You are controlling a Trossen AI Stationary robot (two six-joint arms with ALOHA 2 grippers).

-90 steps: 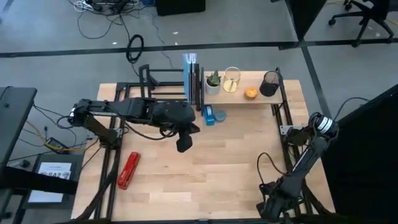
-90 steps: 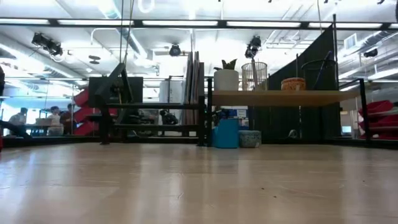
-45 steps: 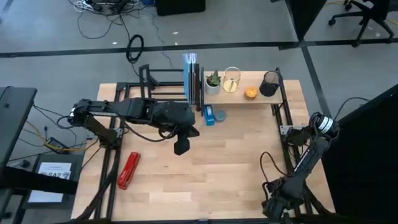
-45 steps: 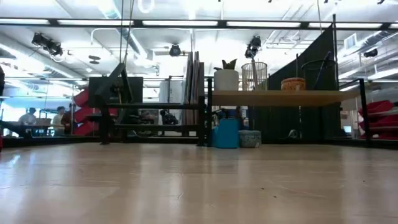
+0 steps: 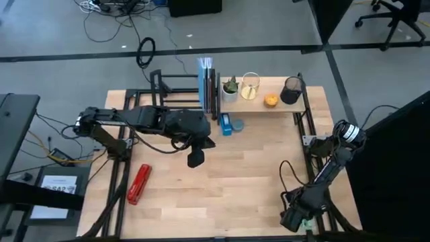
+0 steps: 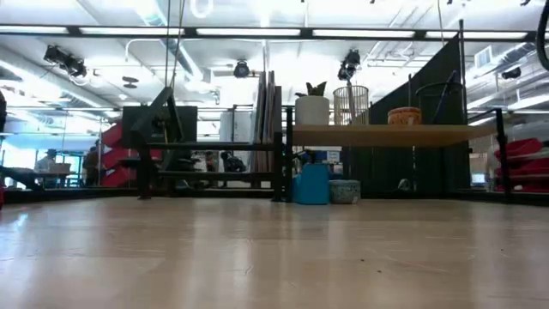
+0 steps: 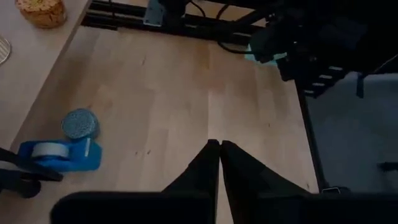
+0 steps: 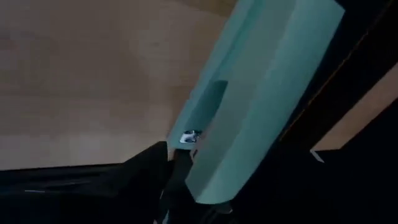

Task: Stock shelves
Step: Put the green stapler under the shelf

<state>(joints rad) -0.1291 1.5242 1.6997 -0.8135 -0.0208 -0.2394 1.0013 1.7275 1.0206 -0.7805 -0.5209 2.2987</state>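
The black rack [image 5: 176,91] stands at the far left of the table, with upright books [image 5: 208,84] at its right end. Beside it stands the wooden plank shelf [image 5: 259,107], bearing a potted plant [image 5: 230,87], a wire basket [image 5: 250,86], an orange thing [image 5: 270,101] and a black mesh cup [image 5: 291,90]. A red stapler-like thing [image 5: 138,183] lies flat near the table's left edge. My left gripper [image 5: 196,158] hangs shut over the middle of the table, holding nothing. My right gripper [image 5: 295,218] is at the near right corner.
A blue tape dispenser [image 7: 59,155] and a small round grey-blue thing [image 7: 79,123] sit on the table under the plank shelf's left end. Bare tabletop [image 5: 248,175] spreads between the two arms. Black frame bars run along the table's left and right edges.
My left gripper has drifted slightly toward the table's near left, staying shut. My right arm has shifted a little at the near right corner.
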